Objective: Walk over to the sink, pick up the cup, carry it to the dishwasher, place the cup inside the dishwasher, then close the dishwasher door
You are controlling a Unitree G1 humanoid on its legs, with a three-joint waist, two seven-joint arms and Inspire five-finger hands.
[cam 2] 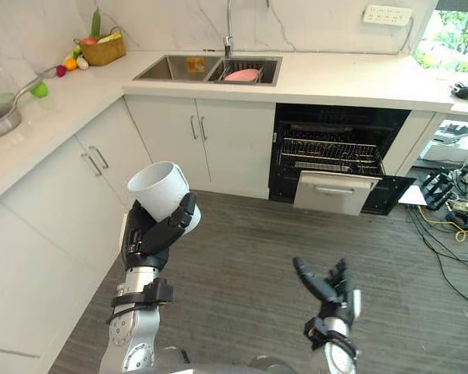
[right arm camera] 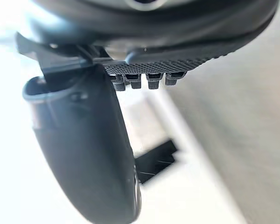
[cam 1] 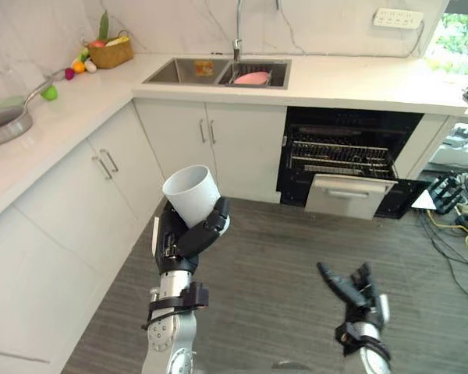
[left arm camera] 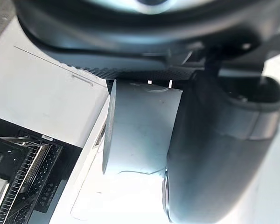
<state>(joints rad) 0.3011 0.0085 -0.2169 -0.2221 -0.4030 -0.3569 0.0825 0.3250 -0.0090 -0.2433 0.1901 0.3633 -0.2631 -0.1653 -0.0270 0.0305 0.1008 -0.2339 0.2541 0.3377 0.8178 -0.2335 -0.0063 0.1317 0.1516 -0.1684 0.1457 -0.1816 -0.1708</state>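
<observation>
You see the plain white cup (cam 1: 192, 195) clasped in the left robot hand (cam 1: 189, 238), tilted, its open mouth turned up and leftward, well short of the dishwasher (cam 1: 351, 128). That black dishwasher stands open under the tabletop (cam 1: 359, 78), beside the sink (cam 1: 179, 72), its wire rack (cam 1: 339, 158) showing

Wicker basket (cam 1: 111, 53) of produce in the table's (cam 1: 359, 78) far corner, loose fruit (cam 1: 78, 67) just beside it, lidded pan (cam 1: 4, 123) nearer. White cabinets (cam 1: 179, 148) below, socket strip (cam 1: 398, 17) up on the wall.
</observation>
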